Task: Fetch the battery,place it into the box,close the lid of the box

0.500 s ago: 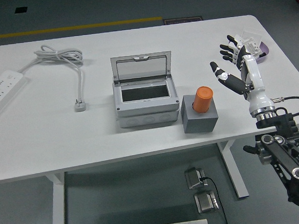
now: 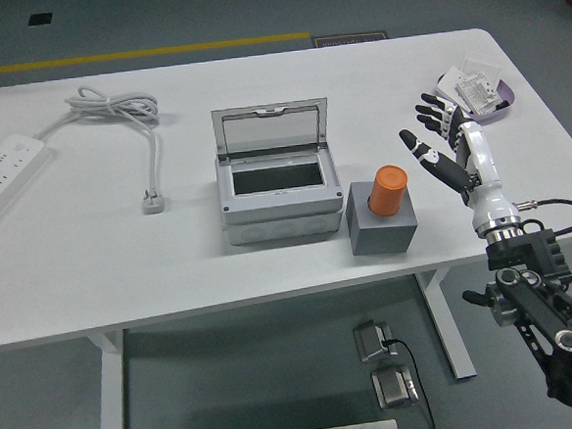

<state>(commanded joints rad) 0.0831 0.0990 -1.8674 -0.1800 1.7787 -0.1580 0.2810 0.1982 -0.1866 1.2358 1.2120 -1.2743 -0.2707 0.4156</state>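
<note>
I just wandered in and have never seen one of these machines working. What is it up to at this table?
The robot's right hand hovers with its fingers spread, holding nothing, just right of an orange battery that stands upright in a grey holder block. Left of the block sits a grey box with its lid open. The battery is not yet picked up. A white power strip lies at the table's far left.

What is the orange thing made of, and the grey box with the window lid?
The orange battery looks like smooth matte plastic, evenly coloured. The box seems to be grey moulded plastic; its raised lid probably has a clear plastic pane, since it looks see-through.
</note>
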